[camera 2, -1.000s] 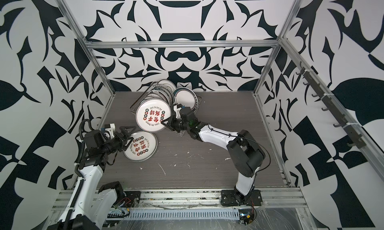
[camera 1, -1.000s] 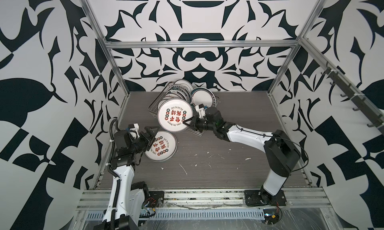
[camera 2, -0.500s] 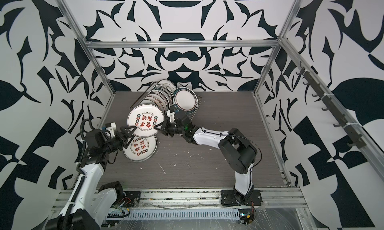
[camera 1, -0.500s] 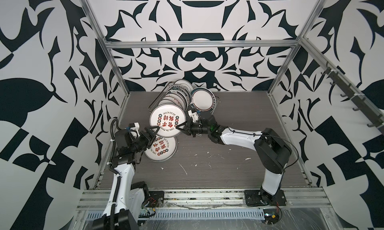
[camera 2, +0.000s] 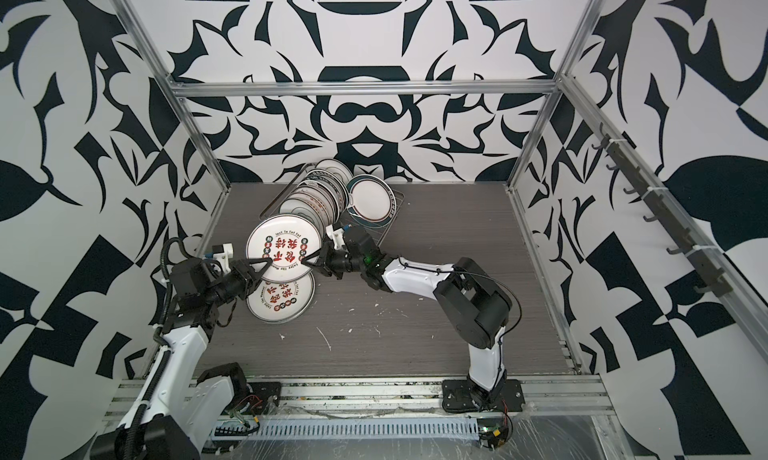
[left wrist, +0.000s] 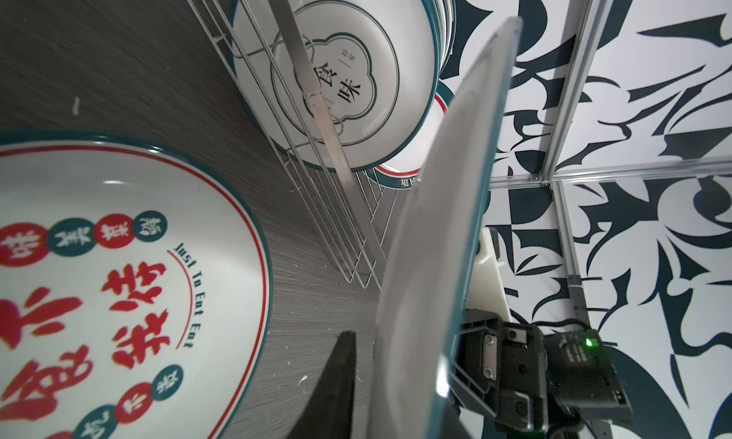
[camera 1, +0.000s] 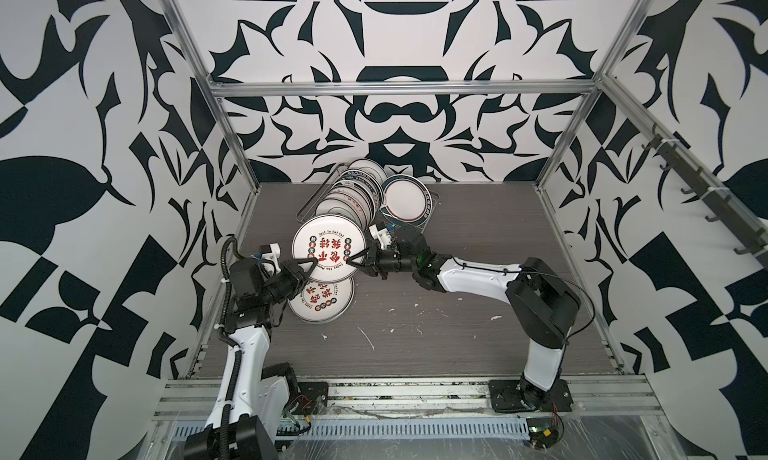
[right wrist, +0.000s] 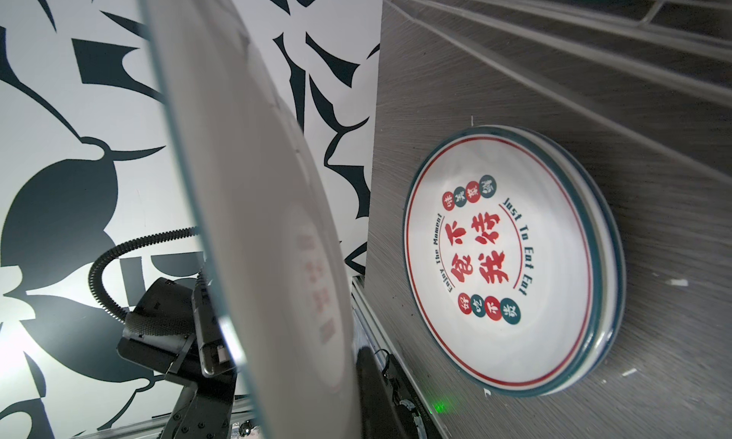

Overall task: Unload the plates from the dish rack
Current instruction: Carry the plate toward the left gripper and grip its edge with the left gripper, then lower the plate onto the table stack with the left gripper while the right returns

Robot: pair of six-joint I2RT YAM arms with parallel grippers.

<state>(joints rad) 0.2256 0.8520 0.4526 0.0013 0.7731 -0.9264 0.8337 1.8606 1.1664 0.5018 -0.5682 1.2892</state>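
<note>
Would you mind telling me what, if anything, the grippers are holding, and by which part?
The right gripper pinches the raised red-lettered plate by its rim; the left gripper straddles the opposite rim, grip unconfirmed.

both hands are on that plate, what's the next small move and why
Probably open the right hand: the left hand looks clamped on the opposite rim of the raised plate, so it could lower it alone onto the stack below.

"Just To Eat Eat" on plate
</note>
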